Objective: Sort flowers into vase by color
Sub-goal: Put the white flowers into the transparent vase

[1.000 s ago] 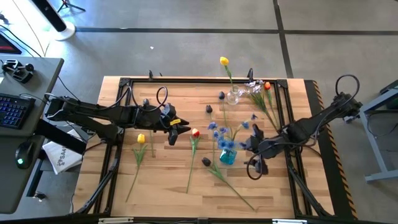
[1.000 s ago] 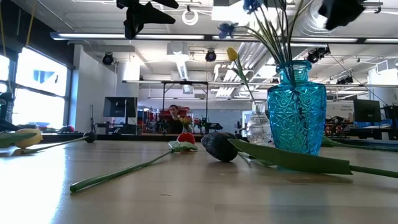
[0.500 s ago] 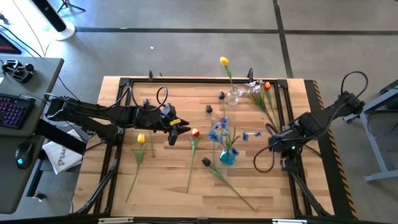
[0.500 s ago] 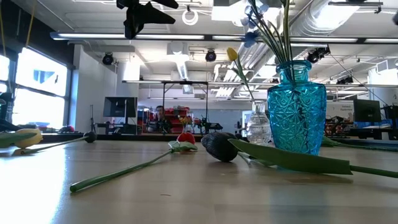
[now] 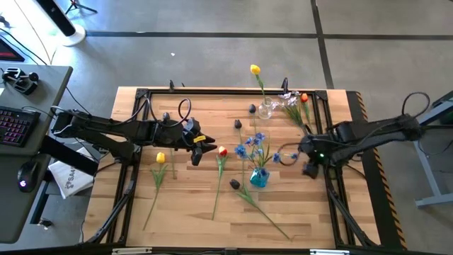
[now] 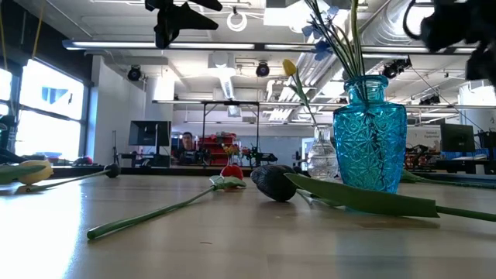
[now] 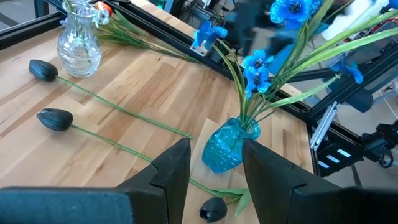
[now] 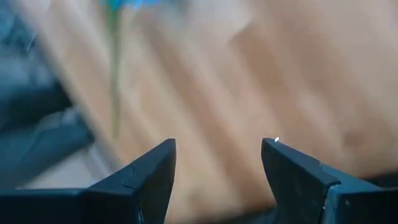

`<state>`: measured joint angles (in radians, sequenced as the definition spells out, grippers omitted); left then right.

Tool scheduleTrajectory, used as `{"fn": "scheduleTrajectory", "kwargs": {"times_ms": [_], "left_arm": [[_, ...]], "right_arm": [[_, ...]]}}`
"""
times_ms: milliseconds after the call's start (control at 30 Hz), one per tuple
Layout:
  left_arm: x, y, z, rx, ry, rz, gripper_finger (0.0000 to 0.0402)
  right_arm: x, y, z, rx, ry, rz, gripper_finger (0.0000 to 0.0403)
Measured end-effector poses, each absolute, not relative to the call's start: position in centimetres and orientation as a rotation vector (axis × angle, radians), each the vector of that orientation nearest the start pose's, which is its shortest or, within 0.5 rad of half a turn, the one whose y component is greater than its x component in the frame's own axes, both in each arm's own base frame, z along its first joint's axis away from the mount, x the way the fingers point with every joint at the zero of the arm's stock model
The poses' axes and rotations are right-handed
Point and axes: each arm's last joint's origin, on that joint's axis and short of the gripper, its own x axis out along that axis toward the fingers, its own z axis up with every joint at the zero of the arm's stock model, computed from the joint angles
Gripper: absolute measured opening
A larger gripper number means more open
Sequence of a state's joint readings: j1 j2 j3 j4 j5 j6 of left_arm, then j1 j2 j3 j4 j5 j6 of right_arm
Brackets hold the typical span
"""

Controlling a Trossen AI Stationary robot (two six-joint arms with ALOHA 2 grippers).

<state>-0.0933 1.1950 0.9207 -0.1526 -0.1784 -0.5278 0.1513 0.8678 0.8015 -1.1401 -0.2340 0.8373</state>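
A blue glass vase (image 5: pixel 259 177) stands right of the table's middle with several blue flowers (image 5: pixel 255 145) in it. Farther back, a clear vase (image 5: pixel 266 108) holds a yellow tulip (image 5: pixel 255 69). Flat on the wood lie a yellow tulip (image 5: pixel 161 159), a red tulip (image 5: pixel 222 151) and dark purple tulips (image 5: pixel 234 184). A red-orange tulip (image 5: pixel 304 98) and a white spray (image 5: pixel 289 95) lie at the far right. My left gripper (image 5: pixel 205 147) hovers open left of the red tulip. My right gripper (image 5: pixel 307 161) is open to the right of the blue vase, with nothing between its fingers.
A black frame (image 5: pixel 141 95) runs around the tabletop. A long green leaf and stem (image 5: pixel 265 211) lie near the front, below the blue vase. Two more dark tulip heads (image 7: pixel 45 70) lie near the clear vase. Bare wood shows at the near left.
My right gripper has drawn away from the blue flowers toward the table's right edge, sinking a little and rolling at the wrist. The blue flowers have shifted above the blue vase, some still leaning out to the right.
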Motion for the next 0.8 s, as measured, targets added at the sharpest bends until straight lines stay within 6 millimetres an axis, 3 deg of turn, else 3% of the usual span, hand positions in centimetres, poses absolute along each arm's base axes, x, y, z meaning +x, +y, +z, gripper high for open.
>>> {"fn": "scheduleTrajectory", "kwargs": {"times_ms": [133, 400, 567, 800], "left_arm": [[26.2, -2.0, 30.1, -0.464, 0.394, 0.181, 0.0133], [26.2, -1.9, 30.1, -0.441, 0.395, 0.178, 0.0133], [26.2, -1.9, 30.1, -0.441, 0.395, 0.178, 0.0133], [26.2, -1.9, 30.1, -0.442, 0.395, 0.178, 0.0133]], "right_arm": [[13.9, 0.4, 24.5, 0.804, 1.167, -0.427, 0.0232], [14.3, -5.5, 22.5, 0.879, 1.172, -0.756, 0.0232], [14.2, -8.0, 21.6, 0.898, 1.230, -0.697, 0.0232], [13.6, -8.5, 22.3, 0.949, 1.266, -0.583, 0.0232]]}}
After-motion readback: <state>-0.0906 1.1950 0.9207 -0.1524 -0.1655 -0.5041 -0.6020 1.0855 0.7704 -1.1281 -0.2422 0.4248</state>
